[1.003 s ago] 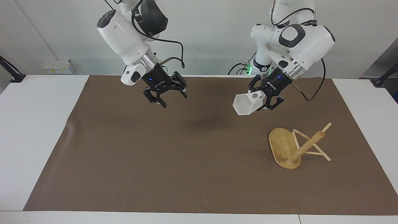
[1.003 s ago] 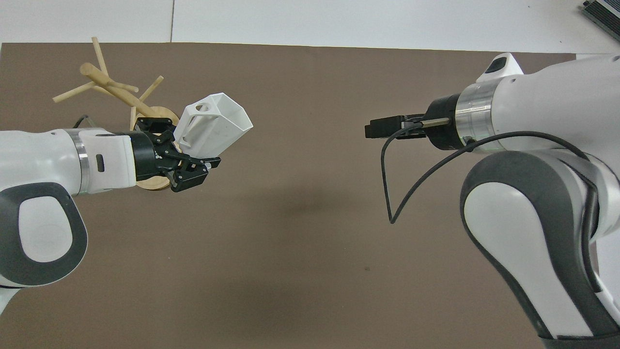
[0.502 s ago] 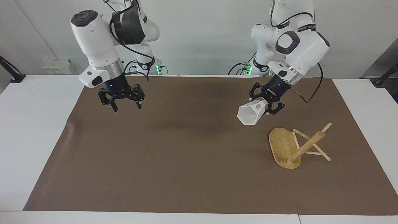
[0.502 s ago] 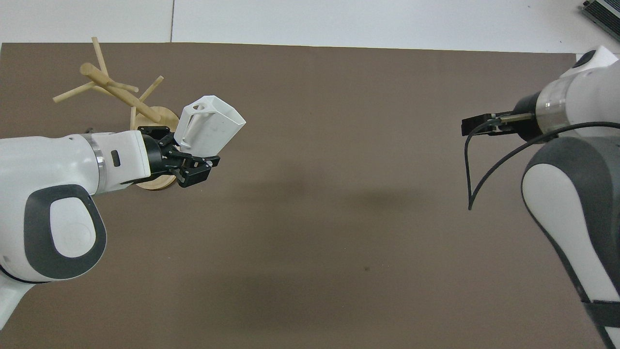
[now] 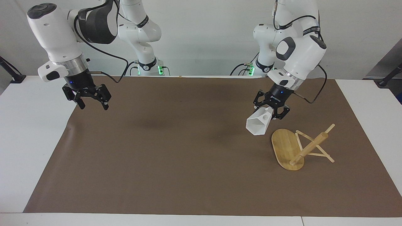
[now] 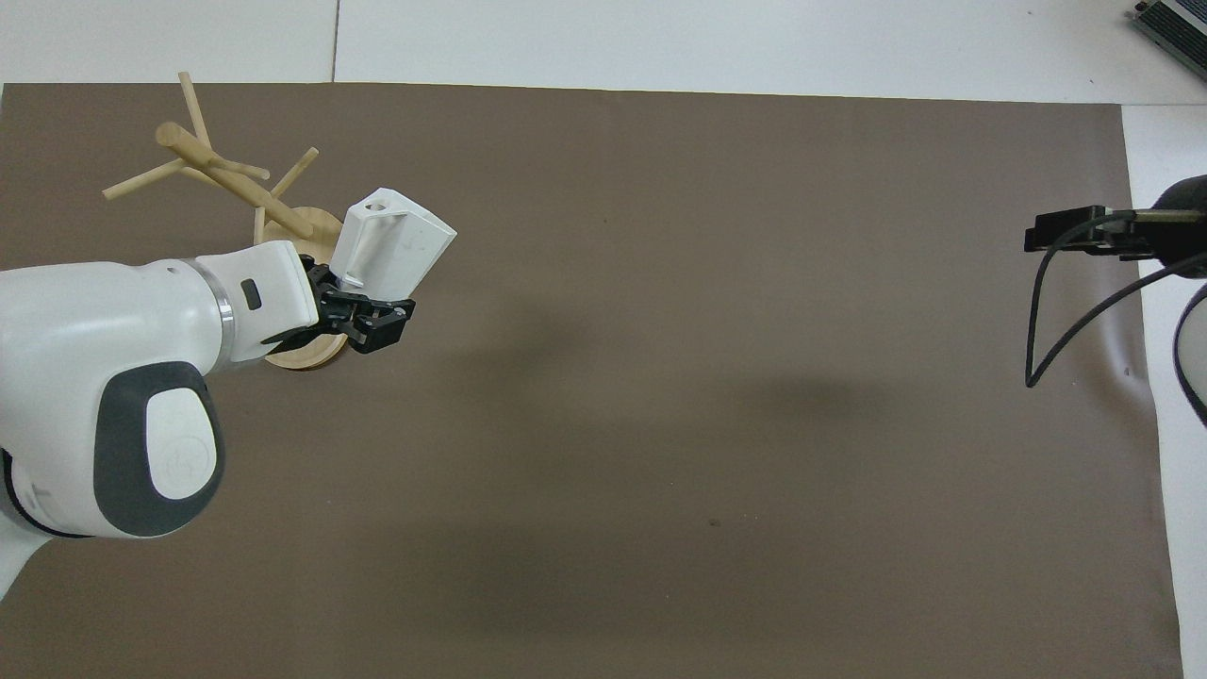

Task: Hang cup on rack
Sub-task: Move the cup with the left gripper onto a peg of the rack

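Note:
My left gripper [image 5: 272, 113] is shut on the white faceted cup [image 5: 258, 125], holding it in the air at its base end. The cup is tilted, with its mouth pointing down toward the right arm's end of the table and its handle [image 6: 377, 209] on top. It hangs over the brown mat just beside the oval base of the bamboo rack [image 5: 285, 147]. The rack's post [image 6: 231, 179] and thin pegs rise at the left arm's end. My right gripper [image 5: 93, 105] is open and holds nothing, above the mat's edge at the right arm's end.
A brown mat [image 5: 176, 163] covers most of the white table [image 5: 28, 138]. In the overhead view my left arm [image 6: 141, 321] hides part of the rack's base [image 6: 316, 224]. Only the right arm's wrist and cable [image 6: 1075, 229] show there.
The right arm has swung away from the middle to its own end of the table, gripper still open. The left gripper has lowered the cup closer to the rack's base.

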Robot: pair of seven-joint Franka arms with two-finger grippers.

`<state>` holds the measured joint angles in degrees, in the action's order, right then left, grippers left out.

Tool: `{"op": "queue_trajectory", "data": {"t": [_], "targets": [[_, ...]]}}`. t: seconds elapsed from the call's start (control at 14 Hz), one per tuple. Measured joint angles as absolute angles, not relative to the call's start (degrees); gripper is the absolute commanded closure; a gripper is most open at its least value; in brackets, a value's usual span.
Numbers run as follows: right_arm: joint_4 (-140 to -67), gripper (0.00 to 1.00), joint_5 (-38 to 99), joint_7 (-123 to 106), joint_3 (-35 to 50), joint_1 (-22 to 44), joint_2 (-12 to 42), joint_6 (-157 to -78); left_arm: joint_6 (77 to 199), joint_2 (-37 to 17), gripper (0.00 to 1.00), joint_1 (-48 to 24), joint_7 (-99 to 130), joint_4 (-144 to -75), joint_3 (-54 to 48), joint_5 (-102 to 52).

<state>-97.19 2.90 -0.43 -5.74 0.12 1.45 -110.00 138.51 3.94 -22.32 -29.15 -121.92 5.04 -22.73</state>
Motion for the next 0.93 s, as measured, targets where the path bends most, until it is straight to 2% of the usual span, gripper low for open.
{"op": "queue_trajectory", "data": {"t": [0.29,0.43,0.72,0.93], "targets": [[-97.1,0.0,2.9,-0.4,-6.0,-1.2,-0.6,-107.0,138.6,3.8,1.0,-22.2,-26.7,-121.3,5.3,-19.6],[-96.5,0.0,2.9,-0.4,-6.5,-1.2,-1.5,-101.8,138.7,3.5,1.0,-22.0,-26.6,-120.8,5.8,-19.5],[-90.8,0.0,2.9,-0.4,-6.9,-1.2,-1.7,-89.9,139.0,2.3,1.0,-20.2,-26.5,-119.6,6.2,-19.4],[-90.4,0.0,2.9,-0.4,-7.4,-1.1,-1.4,-88.8,139.2,1.1,1.0,-19.6,-25.3,-119.2,6.3,-19.4]]}}
